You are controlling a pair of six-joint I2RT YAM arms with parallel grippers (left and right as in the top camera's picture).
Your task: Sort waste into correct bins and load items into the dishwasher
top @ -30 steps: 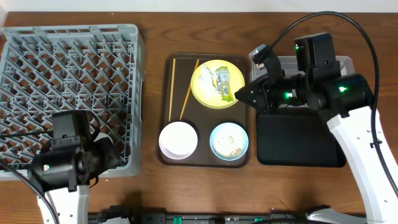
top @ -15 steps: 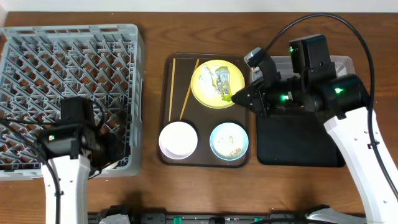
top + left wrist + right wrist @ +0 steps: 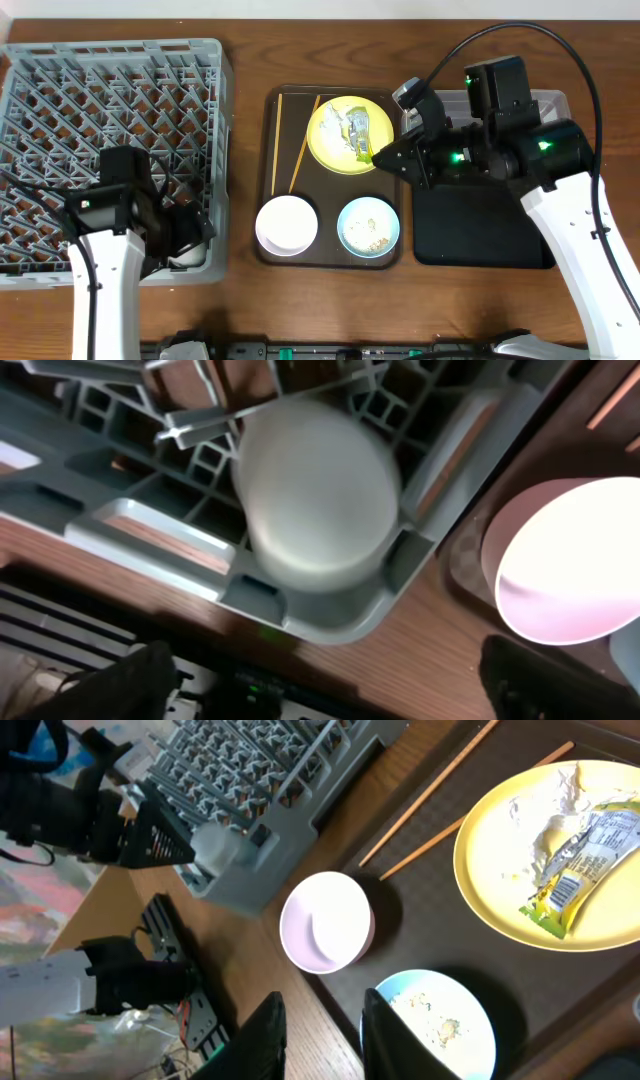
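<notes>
The brown tray (image 3: 322,188) sits mid-table and carries most of the load. The plate (image 3: 322,140) fills its back right corner, with the tissue (image 3: 345,122) and the wrapper (image 3: 362,138) lying on it. The chopsticks (image 3: 304,143) run lengthwise down the tray's back left part, one of them hard along the left rim. The white bowl (image 3: 287,224) takes the front left corner and the blue bowl (image 3: 369,227), scattered with crumbs (image 3: 375,240), the front right, each close to the rim. The right gripper (image 3: 378,157) hovers at the tray's right edge over the plate's rim, just beside the wrapper. Its fingers are narrowly parted with nothing between them. Just right of the tray lies the black tray (image 3: 480,230), with only a thin gap between them. The tub (image 3: 555,100) is behind the black tray, mostly under the right arm. Left of the brown tray, across a strip of bare wood, stands the rack (image 3: 90,120). A pale round thing (image 3: 315,500), blurred, rests in the rack's corner nearest the tray. The left gripper (image 3: 335,680) is above it, its fingers (image 3: 145,675) spread wide and holding nothing. Bare table runs along the tray's front edge.
</notes>
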